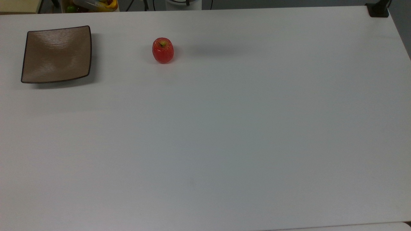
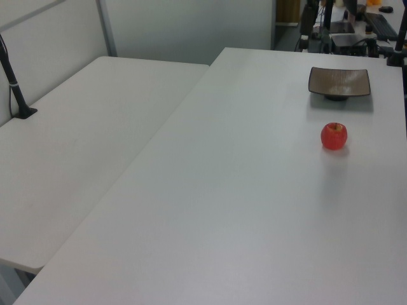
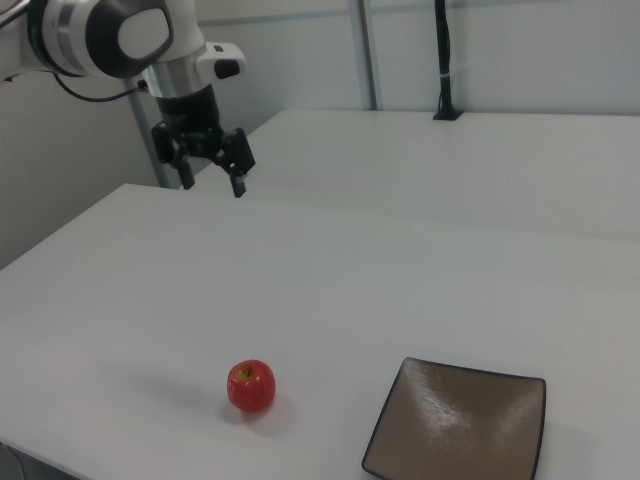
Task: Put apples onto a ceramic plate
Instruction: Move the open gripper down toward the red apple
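the apple [image 1: 163, 50] is small, round and glossy red, with a yellow-green dimple and a short dark stem at its top. it stands upright on the bare desk [image 1: 224, 128], in the upper left part of the top view, well apart from the plate [image 1: 56, 54], which lies in the upper left corner of the top view. in the left view the apple [image 2: 334, 136] sits in the right half of the frame, below the plate [image 2: 339, 82]; in the right view the apple [image 3: 250, 386] is at the lower middle and the plate [image 3: 458, 423] at the lower right.

the plate is square, smooth tan-brown ceramic with a thin dark rim and slightly lifted corners, its surface shining with soft wavy reflections. nothing lies on it.

the desk is flat, matte white and plain. a second white desk [image 2: 76, 146] adjoins it, at the left view's left, with a black pole [image 2: 14, 82] on a small foot near its edge.

in the upper left of the right view the claw [image 3: 212, 165] hangs in the air, above the desk's far edge, its two dark fingers [image 3: 238, 176] spread apart and holding nothing. it is far from the apple. the arm [image 3: 110, 35] above it is white with rounded grey joints.

at the top edge of the top view sits a container of coloured items [image 1: 93, 4], beyond the desk.
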Available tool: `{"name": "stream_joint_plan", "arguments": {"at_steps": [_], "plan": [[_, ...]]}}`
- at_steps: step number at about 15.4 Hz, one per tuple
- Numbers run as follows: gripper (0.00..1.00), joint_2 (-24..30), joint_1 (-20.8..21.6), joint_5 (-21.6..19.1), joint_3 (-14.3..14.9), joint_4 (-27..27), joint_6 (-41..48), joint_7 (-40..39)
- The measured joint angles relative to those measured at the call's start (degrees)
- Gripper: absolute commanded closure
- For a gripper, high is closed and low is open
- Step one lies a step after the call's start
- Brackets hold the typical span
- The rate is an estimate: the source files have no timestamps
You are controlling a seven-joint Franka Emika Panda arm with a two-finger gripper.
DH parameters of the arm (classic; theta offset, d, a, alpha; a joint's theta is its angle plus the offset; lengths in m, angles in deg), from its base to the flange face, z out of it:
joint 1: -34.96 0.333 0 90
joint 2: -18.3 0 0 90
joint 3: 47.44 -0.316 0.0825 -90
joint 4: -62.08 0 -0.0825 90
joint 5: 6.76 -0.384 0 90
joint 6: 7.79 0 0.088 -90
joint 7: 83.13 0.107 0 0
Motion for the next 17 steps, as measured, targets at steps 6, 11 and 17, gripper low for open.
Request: {"name": "stream_joint_plan", "arguments": {"at_steps": [6, 11, 17], "plan": [[0.0, 3.7, 0.6, 0.4, 0.1, -6.7, 3.9, -5.4], [0.0, 6.0, 0.6, 3.8, 0.2, -17.9, 3.9, -9.9], [0.0, 6.1, 0.1, 9.4, 0.2, -28.1, -1.6, -16.2]]}}
